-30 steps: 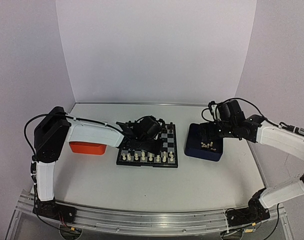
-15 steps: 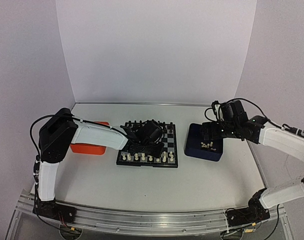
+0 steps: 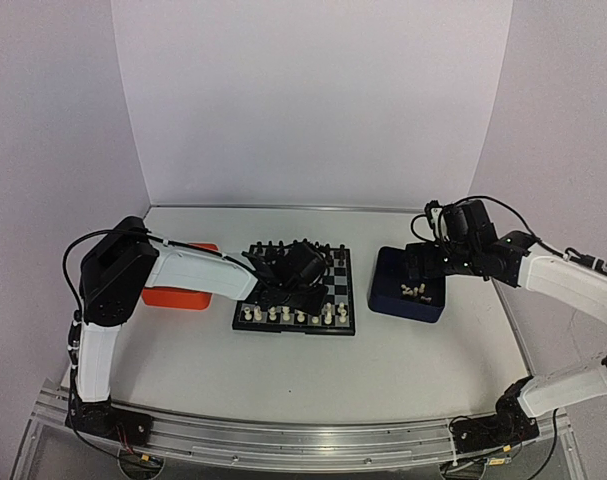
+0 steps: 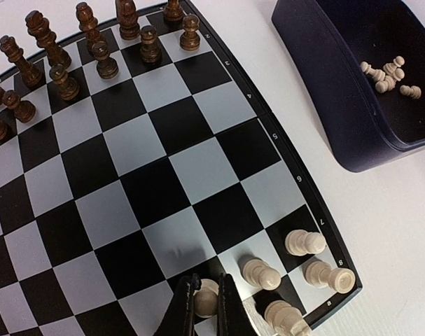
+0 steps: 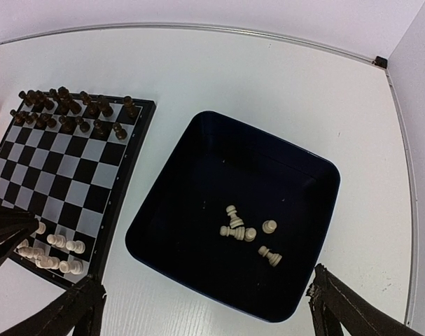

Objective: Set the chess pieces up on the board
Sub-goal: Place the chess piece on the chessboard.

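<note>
Robot lab test cell, not a home. A white table (image 3: 283,375) is boxed in by plain white backdrop panels (image 3: 313,100) on three sides. The left arm (image 3: 193,268) and right arm (image 3: 568,280) are bolted to an aluminium rail (image 3: 303,447) at the near edge, with loose cables (image 3: 133,447) by the bases. Only staged props sit on the table: a small chessboard (image 3: 341,295), an orange tray (image 3: 173,297) and a dark blue tray (image 3: 398,302).

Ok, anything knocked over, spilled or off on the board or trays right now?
Nothing stands out. The dark pieces stand upright along the far side of the board. The white pieces left in the blue tray lie loose, some on their sides, none spilled outside.
</note>
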Controlling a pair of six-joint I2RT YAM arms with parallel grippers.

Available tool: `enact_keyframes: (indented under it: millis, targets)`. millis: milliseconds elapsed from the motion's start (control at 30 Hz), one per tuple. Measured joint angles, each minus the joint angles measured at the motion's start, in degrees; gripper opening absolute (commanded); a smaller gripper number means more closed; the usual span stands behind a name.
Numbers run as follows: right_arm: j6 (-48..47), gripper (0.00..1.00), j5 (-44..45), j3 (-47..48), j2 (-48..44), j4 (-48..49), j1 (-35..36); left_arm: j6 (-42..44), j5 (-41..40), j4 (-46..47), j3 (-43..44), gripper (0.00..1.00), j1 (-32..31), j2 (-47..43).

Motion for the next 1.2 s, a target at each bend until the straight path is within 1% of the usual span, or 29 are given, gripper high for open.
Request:
enact_keyframes:
  millis: [300,467,700,1000,1133,1200]
  targets:
    - [-0.1,0.98,0.2,-0.9,-0.7,0.0,-0.3,-0.3,-0.1,-0.1,0.5,0.09,0.0,1.4]
    - [-0.1,0.98,0.2,-1.1,-0.8,0.0,-0.5,-0.4,-0.1,-0.2,0.6,0.16,0.0,1.6]
    - [-0.1,0.98,0.3,-1.5,-1.1,0.0,-0.6,-0.5,0.1,-0.7,0.9,0.21,0.0,1.8]
    - [0.0,0.98,0.2,-1.5,-1.2,0.0,-0.8,-0.4,-0.1,-1.5,4.9,0.25,0.0,2.5]
    - [-0.1,0.98,0.0,-1.5,-1.2,0.0,-0.8,-0.3,-0.9,-1.6,6.3,0.34,0.0,2.5]
    - [0.0,0.98,-0.1,-1.5,-1.2,0.0,-0.8,-0.3,-1.5,-1.7,6.8,0.45,0.0,2.5]
